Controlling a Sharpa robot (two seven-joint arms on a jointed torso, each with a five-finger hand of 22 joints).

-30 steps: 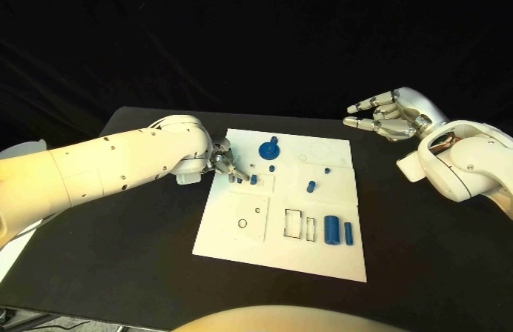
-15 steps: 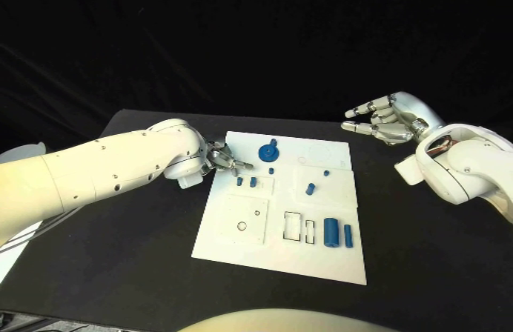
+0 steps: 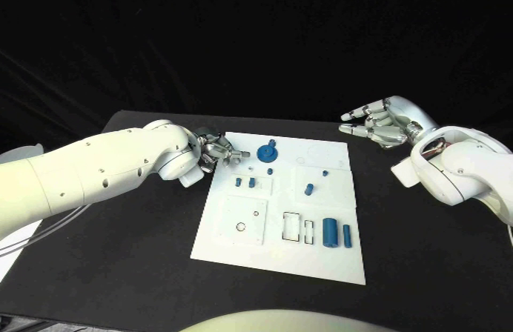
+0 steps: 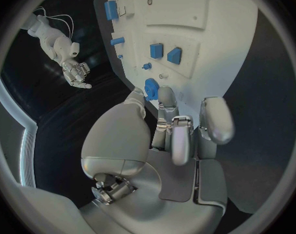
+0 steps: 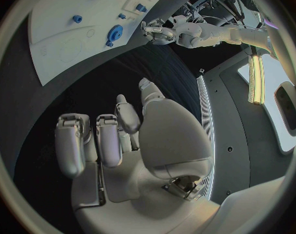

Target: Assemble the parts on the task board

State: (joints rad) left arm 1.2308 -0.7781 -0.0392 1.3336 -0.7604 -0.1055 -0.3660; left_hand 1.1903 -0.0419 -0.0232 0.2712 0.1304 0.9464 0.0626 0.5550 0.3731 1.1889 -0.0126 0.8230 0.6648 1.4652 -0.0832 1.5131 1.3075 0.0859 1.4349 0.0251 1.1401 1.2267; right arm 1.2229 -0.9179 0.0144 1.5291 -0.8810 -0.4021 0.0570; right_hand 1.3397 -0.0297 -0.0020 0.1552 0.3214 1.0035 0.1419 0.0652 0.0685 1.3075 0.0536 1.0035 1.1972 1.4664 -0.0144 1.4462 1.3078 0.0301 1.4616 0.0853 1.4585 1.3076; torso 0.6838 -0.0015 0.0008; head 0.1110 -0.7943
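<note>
A robotics lab: black-draped table (image 3: 128,273), white task board (image 3: 280,258), dark backdrop.

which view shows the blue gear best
The head view: the gear sits unobstructed near the board's far edge, beside the left hand. The left wrist view shows it partly behind fingers; the right wrist view shows it small and distant.

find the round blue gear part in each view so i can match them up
Head view: the round blue gear sits near the task board's far edge, just beside the left robot hand.
Left wrist view: the gear lies just beyond the fingertips.
Right wrist view: the gear is on the board, near the left robot hand.
Shared landmark: the left robot hand beside the gear.
</note>
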